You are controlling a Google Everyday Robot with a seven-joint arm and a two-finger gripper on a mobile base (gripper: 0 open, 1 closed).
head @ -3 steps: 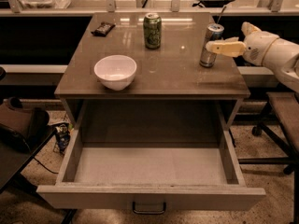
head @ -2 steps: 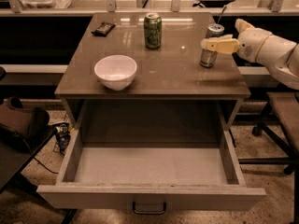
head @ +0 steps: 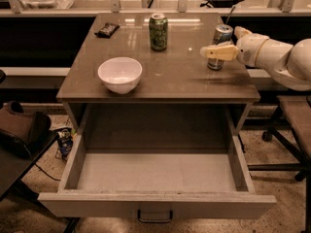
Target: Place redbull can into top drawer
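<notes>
1. Camera view: the redbull can (head: 223,37) stands upright on the table (head: 189,79), near the right edge.
2. The gripper (head: 214,51) extends in from the right at the can's height, and a pale part of it crosses the can's front. It does not clasp the can.
3. The can shows silver and blue, but its print is too small to read.
4. The drawer (head: 155,199) below the tabletop stands pulled out, with its handle (head: 155,216) at front centre.
5. A green can (head: 158,31) stands at rear centre, its label unreadable.
6. A white bowl (head: 120,74) sits front left, and a dark wrapper (head: 106,29) lies rear left.
</notes>
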